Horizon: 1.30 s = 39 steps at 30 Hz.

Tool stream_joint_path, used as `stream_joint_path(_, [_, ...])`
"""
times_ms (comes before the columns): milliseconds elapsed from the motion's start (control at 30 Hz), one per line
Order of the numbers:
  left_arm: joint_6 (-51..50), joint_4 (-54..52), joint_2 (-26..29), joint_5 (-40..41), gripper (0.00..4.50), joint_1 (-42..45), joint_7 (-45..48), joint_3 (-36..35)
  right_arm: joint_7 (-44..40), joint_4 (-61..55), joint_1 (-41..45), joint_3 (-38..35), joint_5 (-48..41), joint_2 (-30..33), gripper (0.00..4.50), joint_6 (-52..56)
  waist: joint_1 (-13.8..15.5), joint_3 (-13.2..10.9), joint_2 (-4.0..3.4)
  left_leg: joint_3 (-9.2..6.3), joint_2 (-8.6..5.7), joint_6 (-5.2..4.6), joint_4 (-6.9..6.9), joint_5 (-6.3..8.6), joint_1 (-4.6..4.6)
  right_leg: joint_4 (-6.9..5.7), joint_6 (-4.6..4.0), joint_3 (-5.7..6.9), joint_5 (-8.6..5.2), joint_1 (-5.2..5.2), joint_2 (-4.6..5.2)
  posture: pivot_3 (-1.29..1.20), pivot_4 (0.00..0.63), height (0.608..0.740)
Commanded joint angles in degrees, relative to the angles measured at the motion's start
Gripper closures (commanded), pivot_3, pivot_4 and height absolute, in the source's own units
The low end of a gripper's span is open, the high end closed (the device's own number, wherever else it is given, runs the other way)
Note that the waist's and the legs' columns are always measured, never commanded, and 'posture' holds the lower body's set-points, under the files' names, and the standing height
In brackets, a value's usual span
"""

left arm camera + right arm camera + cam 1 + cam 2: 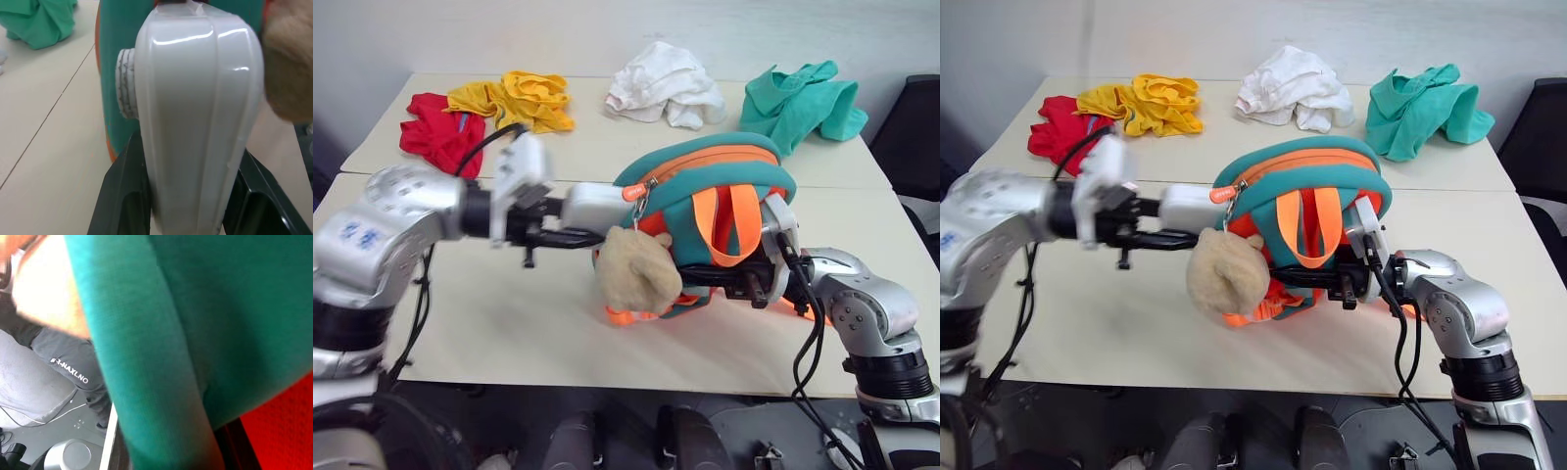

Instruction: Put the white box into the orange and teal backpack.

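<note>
Left claw [570, 235]: clamped on the glossy white plastic box [595, 206], nose at the zipper mouth | Small orange and teal backpack [724, 196]: held up off the pale desk [489, 323] | Right claw [759, 279]: closed, gripping the backpack | Step: putting in | Next: push straight inside.

The setting looks like a lab or test room set up for robot trials rather than a home. Two plain pale surfaces [509, 323] stand pushed together against a bare, light wall [607, 29]. Beyond the jaws, along the far edge, sorted heaps of cloth lie like props: red [435, 127], yellow [524, 98], white [666, 86] and teal [803, 103]. A black office chair [915, 127] stands off to the right, and loose cables [44, 418] trail over a grey floor [29, 391].
</note>
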State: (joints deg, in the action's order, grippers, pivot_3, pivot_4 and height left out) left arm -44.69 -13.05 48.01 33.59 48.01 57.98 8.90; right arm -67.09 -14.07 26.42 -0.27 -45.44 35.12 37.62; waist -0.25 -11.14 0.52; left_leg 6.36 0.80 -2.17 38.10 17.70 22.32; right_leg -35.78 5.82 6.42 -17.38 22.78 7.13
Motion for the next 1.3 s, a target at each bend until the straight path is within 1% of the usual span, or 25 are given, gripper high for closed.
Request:
stream_joint_path(33, [-1.48,4.68,-7.37,-2.83,3.22,3.35,-3.01,4.03,0.63,-1.64,-0.10,-0.50,-0.06,-0.66,4.47,-1.24,0.23,-0.01,0.02,0.03,0.02,0.00,0.00,0.00,-0.01,0.00,0.00,-0.03,0.00,0.01,-0.03,0.00,0.150,0.740])
stream_joint_path(100, [0.12,7.97,-11.47,-5.01,3.22,3.59,-3.52,5.73,1.55,-2.35,-0.65,-0.32,0.24,-1.27,4.47,-1.59,0.41,-0.03,0.05,-0.03,0.06,-0.01,0.09,-0.01,0.04,-0.02,0.01,0.03,-0.01,0.01,-0.05,0.00,0.150,0.740])
stream_joint_path(167, [2.22,8.86,-12.85,-6.39,3.22,2.32,-3.14,5.37,2.47,-3.22,-1.10,-0.46,0.22,-1.64,4.47,-1.66,0.42,-0.03,0.05,-0.06,0.05,-0.03,0.16,-0.02,0.04,-0.06,0.01,-0.05,-0.01,0.00,-0.03,0.00,0.150,0.740])
stream_joint_path(233, [2.73,8.74,-13.12,-5.84,2.50,1.03,-3.13,2.88,3.34,-3.78,-1.53,-0.83,0.27,-1.85,4.47,-1.82,0.24,-0.03,0.05,-0.06,0.05,-0.03,0.17,-0.02,0.04,-0.08,0.01,-0.13,0.00,0.01,0.01,0.00,0.150,0.740])
stream_joint_path(267, [3.41,8.63,-13.08,-5.06,2.31,0.37,-2.94,0.88,3.82,-4.00,-1.81,-1.07,0.24,-1.92,4.47,-1.94,0.15,-0.03,0.05,-0.07,0.06,-0.03,0.17,-0.02,0.03,-0.07,0.01,-0.19,0.00,0.00,0.10,0.00,0.150,0.740])
stream_joint_path(333, [3.03,7.92,-11.16,-3.66,1.73,-0.89,-0.85,-1.63,4.47,-4.24,-2.44,-1.40,0.27,-1.88,4.47,-2.29,0.09,-0.03,0.05,-0.09,0.08,-0.01,0.16,-0.03,0.03,-0.08,0.01,-0.21,0.00,0.01,0.27,0.00,0.150,0.740])
stream_joint_path(467, [8.93,8.21,-6.02,0.52,0.59,-4.62,8.19,-9.72,6.03,-3.43,-3.25,-1.87,1.16,-2.55,4.47,-3.71,-0.13,-0.03,0.05,-0.10,0.11,0.04,0.14,-0.05,0.00,-0.08,0.00,-0.17,-0.01,0.01,0.27,0.00,0.150,0.740])
stream_joint_path(533, [10.86,8.93,-3.27,1.82,0.05,-5.97,12.58,-12.37,6.98,-2.60,-3.08,-2.04,1.35,-3.30,4.47,-4.39,-0.08,-0.03,0.05,-0.10,0.11,0.05,0.13,-0.05,0.00,-0.08,-0.01,-0.16,-0.02,0.01,0.28,0.00,0.150,0.740])
stream_joint_path(633, [12.07,10.15,0.72,2.74,0.05,-8.05,18.03,-14.57,8.15,-1.50,-2.67,-2.17,1.70,-4.20,4.47,-5.19,0.16,-0.03,0.05,-0.12,0.07,0.05,0.14,-0.05,0.00,-0.07,-0.01,-0.15,-0.02,0.00,0.30,0.00,0.150,0.740])
stream_joint_path(700, [12.30,10.82,4.75,3.84,0.05,-10.89,22.24,-17.58,9.02,0.42,-2.04,-1.84,3.20,-5.01,4.47,-6.64,0.16,-0.03,0.05,-0.15,0.03,0.03,0.14,-0.04,0.00,-0.07,-0.01,-0.15,-0.02,-0.03,0.34,0.00,0.150,0.740])
stream_joint_path(767, [11.00,8.46,6.73,7.80,0.05,-13.68,24.73,-21.65,9.17,1.74,-1.67,-1.42,4.39,-5.41,4.47,-7.79,-0.04,-0.03,0.05,-0.13,0.03,0.02,0.14,-0.04,0.01,-0.07,-0.01,-0.14,-0.01,-0.02,0.33,0.00,0.150,0.740])
stream_joint_path(800, [8.87,6.48,6.48,10.43,0.05,-14.33,23.26,-23.45,9.17,2.15,-1.56,-1.29,4.68,-5.52,4.47,-8.14,-0.09,-0.04,0.05,-0.14,0.04,0.02,0.13,-0.04,0.01,-0.07,-0.01,-0.15,-0.02,-0.01,0.34,0.00,0.150,0.740])
stream_joint_path(867, [6.45,1.75,5.73,13.77,0.05,-15.87,20.08,-25.47,9.37,2.98,-1.32,-0.98,5.54,-5.76,4.47,-9.02,0.00,-0.05,0.08,-0.22,0.08,0.03,0.13,-0.03,0.04,-0.06,-0.02,-0.25,-0.02,0.00,0.37,0.00,0.150,0.740])
stream_joint_path(900, [6.81,-1.24,4.83,14.15,0.05,-17.05,18.30,-25.75,9.36,3.25,-1.22,-0.81,5.69,-5.90,4.47,-9.27,0.09,-0.05,0.08,-0.26,0.09,0.04,0.13,-0.03,0.06,-0.05,-0.02,-0.26,-0.02,-0.02,0.39,0.00,0.150,0.740])
stream_joint_path(1000, [7.98,-9.03,-0.10,15.08,0.05,-19.16,10.79,-25.15,9.17,3.93,-0.90,-0.33,6.15,-6.38,4.47,-9.71,0.17,-0.05,0.08,-0.33,0.03,0.03,0.14,-0.03,-0.02,-0.03,-0.02,-0.23,-0.02,-0.17,0.48,0.00,0.150,0.740])
stream_joint_path(1067, [9.75,-12.87,-2.54,12.35,0.05,-21.11,7.57,-22.39,8.95,4.36,-0.51,0.05,6.66,-6.67,4.47,-9.86,0.12,-0.05,0.08,-0.34,0.03,0.03,0.15,-0.03,-0.04,-0.04,-0.01,-0.23,-0.01,-0.22,0.46,0.00,0.150,0.740])
stream_joint_path(1133, [13.89,-14.19,-4.33,7.13,0.05,-23.08,5.98,-18.76,8.74,4.62,-0.09,0.18,6.83,-6.94,4.47,-9.75,0.08,-0.05,0.08,-0.33,0.03,0.04,0.14,-0.04,-0.06,-0.06,-0.01,-0.23,-0.01,-0.21,0.42,0.00,0.150,0.740])
stream_joint_path(1200, [19.95,-13.16,-7.08,1.33,0.05,-23.54,3.99,-15.24,8.55,4.79,0.25,0.18,6.78,-7.06,4.47,-9.62,0.06,-0.05,0.08,-0.28,0.03,0.05,0.11,-0.04,-0.11,-0.07,-0.01,-0.25,-0.01,-0.20,0.38,0.00,0.150,0.740])
stream_joint_path(1300, [26.90,-10.41,-11.41,-3.89,0.05,-22.57,1.78,-12.09,8.44,4.73,0.39,0.25,6.72,-7.20,4.47,-9.50,0.16,-0.05,0.08,-0.26,0.03,0.05,0.12,-0.05,-0.10,-0.06,-0.01,-0.24,-0.01,-0.20,0.34,0.00,0.150,0.740])
